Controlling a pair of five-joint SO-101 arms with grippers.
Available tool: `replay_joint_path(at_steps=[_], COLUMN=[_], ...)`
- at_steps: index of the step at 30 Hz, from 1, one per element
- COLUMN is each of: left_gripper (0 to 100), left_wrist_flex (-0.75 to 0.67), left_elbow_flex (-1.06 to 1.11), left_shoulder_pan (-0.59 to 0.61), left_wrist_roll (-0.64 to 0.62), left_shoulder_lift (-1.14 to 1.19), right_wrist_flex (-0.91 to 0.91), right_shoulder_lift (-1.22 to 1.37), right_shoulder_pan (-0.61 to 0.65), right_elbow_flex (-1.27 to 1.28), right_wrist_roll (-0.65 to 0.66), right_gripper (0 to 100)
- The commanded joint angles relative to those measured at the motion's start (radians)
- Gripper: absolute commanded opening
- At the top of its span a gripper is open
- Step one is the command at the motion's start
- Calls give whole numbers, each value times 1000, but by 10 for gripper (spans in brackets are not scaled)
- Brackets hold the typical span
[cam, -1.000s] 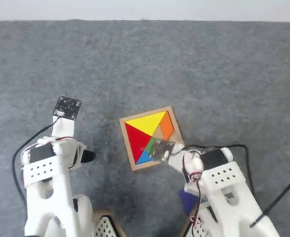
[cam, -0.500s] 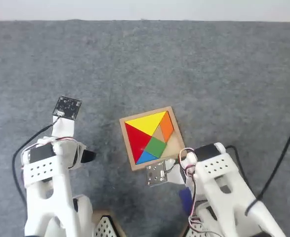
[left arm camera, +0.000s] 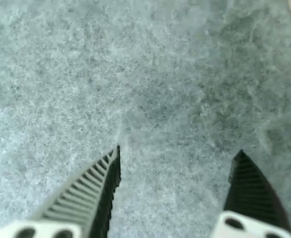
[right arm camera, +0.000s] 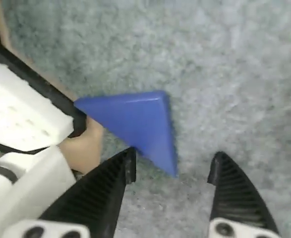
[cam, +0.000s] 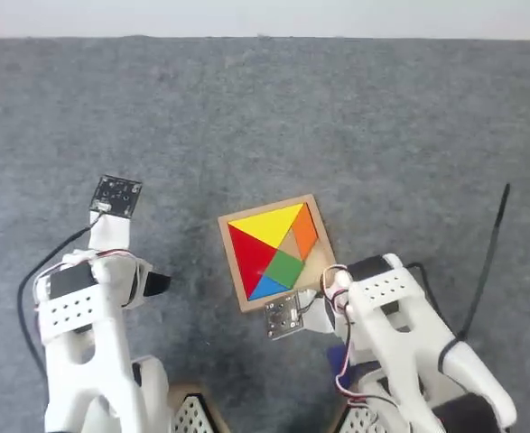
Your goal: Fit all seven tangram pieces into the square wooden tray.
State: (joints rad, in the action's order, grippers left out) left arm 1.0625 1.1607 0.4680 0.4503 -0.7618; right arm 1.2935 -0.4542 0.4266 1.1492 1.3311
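The square wooden tray (cam: pixel 231 262) lies at mid-table. In it sit a yellow triangle (cam: pixel 269 225), a red triangle (cam: pixel 249 254), an orange piece (cam: pixel 305 232), a green square (cam: pixel 285 268) and a small blue triangle (cam: pixel 265 288). Bare wood shows at the tray's near right corner. A dark blue triangle (right arm camera: pixel 135 124) lies on the carpet by the right arm's base (cam: pixel 339 365). My right gripper (right arm camera: pixel 175 153) is closing around its corner. Off to the left of the tray, my left gripper (left arm camera: pixel 178 151) is open above bare carpet.
Grey carpet (cam: pixel 246 117) covers the table, with wide free room behind and beside the tray. The right arm (cam: pixel 391 316) stands close against the tray's near right corner. The left arm (cam: pixel 84 307) stands well left of the tray. Cables trail from both arms.
The right arm has pulled back from over the green square toward its base, leaving that piece in the tray. The left arm's wrist has shifted slightly left.
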Motion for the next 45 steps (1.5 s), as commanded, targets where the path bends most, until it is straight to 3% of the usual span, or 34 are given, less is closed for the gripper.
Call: replay_joint_path(at_steps=[1,9,21,29,34,38,41,45], left_gripper=[335,335,335,335,335,335,335,335], left_wrist_flex=[3,3,3,3,3,3,3,3], left_elbow_flex=[-47,-47,-42,-42,-42,-42,-42,-42], left_shoulder_pan=[3,3,3,3,3,3,3,2], left_wrist_roll=[3,3,3,3,3,3,3,3], left_shoulder_lift=[-21,-21,-20,-20,-20,-17,-15,-15], right_wrist_flex=[-35,-122,-249,-248,-245,-245,-242,-240], right_shoulder_lift=[74,122,113,113,113,111,111,104], right_shoulder_pan=[10,10,4,-165,-188,-71,-2,22], right_elbow_flex=[15,9,-86,-241,-233,-178,-172,-172], right_wrist_roll=[-40,-176,-605,-841,-862,-796,-879,-922], right_gripper=[214,165,165,165,165,196,259,238])
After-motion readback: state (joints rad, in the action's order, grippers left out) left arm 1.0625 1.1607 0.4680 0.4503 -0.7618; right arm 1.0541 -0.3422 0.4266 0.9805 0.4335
